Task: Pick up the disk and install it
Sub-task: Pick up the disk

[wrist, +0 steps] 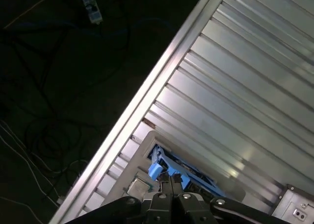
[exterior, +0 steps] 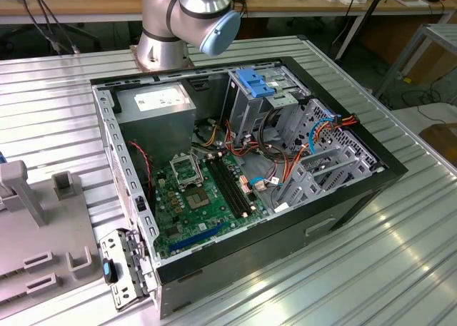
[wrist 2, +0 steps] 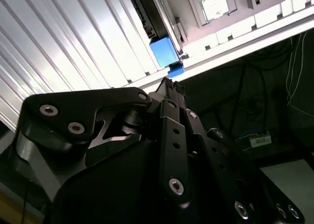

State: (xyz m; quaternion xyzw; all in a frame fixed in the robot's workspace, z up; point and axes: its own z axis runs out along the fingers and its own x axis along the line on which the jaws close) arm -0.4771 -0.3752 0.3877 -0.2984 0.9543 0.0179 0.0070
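Note:
The disk [wrist 2: 164,50] stands edge-on in a pale grey holder [wrist: 128,171] near the edge of the ribbed metal table; in both wrist views its bright blue carrier rail [wrist: 169,166] faces my gripper. The gripper [wrist 2: 171,83] points straight at that blue end, its two black fingers pressed together. In the first wrist view the gripper [wrist: 172,179] overlaps the rail. It does not grip the rail; whether it touches it I cannot tell. In the exterior view the open computer case [exterior: 389,172] lies on its side on the table. Its metal drive cage [exterior: 314,137] is at the exterior view's right.
A blue caddy [exterior: 257,82] tops the cage, and a grey power supply [exterior: 156,101] sits at the case's back. Red and orange cables [exterior: 285,162] run over the motherboard [exterior: 196,197]. The arm's base [exterior: 168,26] stands behind. Grey fixtures [exterior: 28,233] hold a square chip [wrist 2: 213,3]. Beyond the table's edge [wrist: 147,91] is dark floor.

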